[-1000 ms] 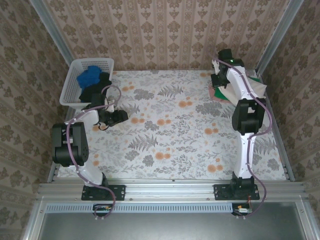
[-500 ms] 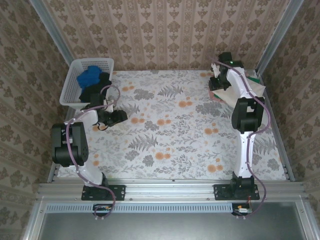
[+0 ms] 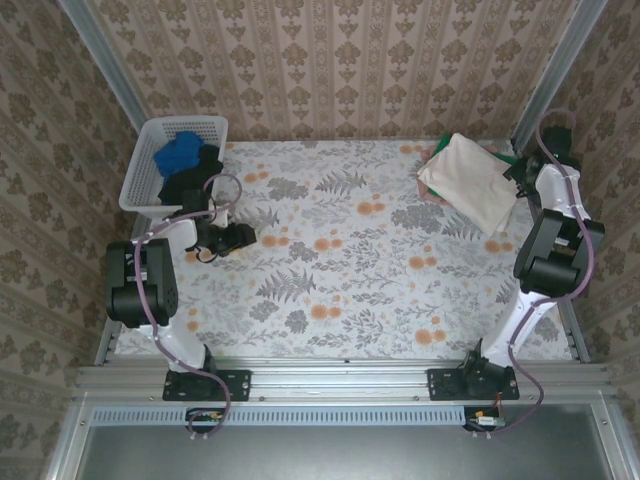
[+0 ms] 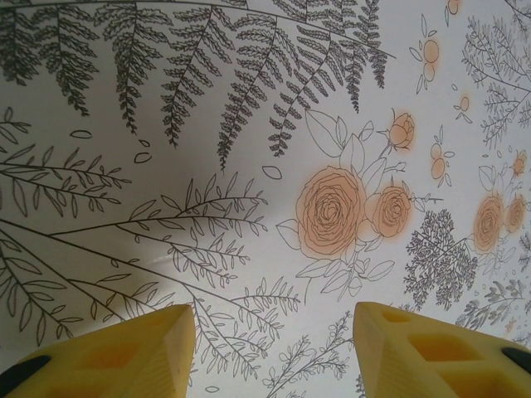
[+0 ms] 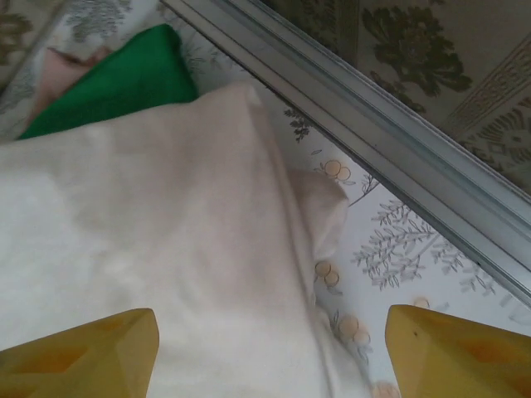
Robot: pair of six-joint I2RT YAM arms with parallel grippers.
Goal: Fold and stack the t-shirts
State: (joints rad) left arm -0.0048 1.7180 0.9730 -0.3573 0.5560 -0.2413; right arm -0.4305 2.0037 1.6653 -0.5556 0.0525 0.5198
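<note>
A white lattice basket (image 3: 185, 122) sits at the far left corner of the flower-printed table (image 3: 330, 270). Inside it lie a crumpled blue t-shirt (image 3: 180, 152) and, just nearer, a black t-shirt (image 3: 192, 176) touching it.

At the far right of the table lies the stack. A folded cream t-shirt (image 3: 468, 182) is on top, set at an angle to the table edges. A green t-shirt (image 5: 116, 83) peeks out from under its far edge and a pink t-shirt (image 3: 428, 193) from under its left edge. In the right wrist view a small flap of the cream cloth pokes out toward the metal frame rail (image 5: 373, 141).

The right gripper (image 5: 272, 319) hangs just over the right part of the cream t-shirt, its yellow fingers (image 5: 91, 348) spread wide and grasping nothing.

The left gripper (image 4: 272, 315) is low over the bare table, near the basket and to its near right. Its fingers (image 4: 124, 352) are also released, with only the printed cloth between them.
</note>
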